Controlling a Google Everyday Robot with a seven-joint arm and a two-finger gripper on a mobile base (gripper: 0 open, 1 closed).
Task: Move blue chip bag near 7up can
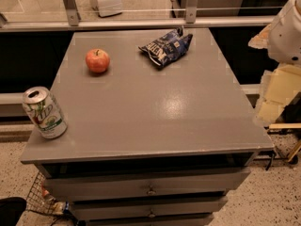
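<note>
The blue chip bag [165, 46] lies crumpled at the back of the grey cabinet top [155, 107], right of centre. The 7up can [44, 112] stands upright, tilted a little in view, at the front left corner of the top, close to the edge. The bag and the can are far apart, on opposite corners. My open gripper shows at the right edge, to the right of the cabinet and away from the bag.
A red apple [97, 60] sits at the back left of the top. Drawers [150, 189] face me below. A glass railing [131, 18] runs behind the cabinet. A wire basket [44, 199] stands at the lower left.
</note>
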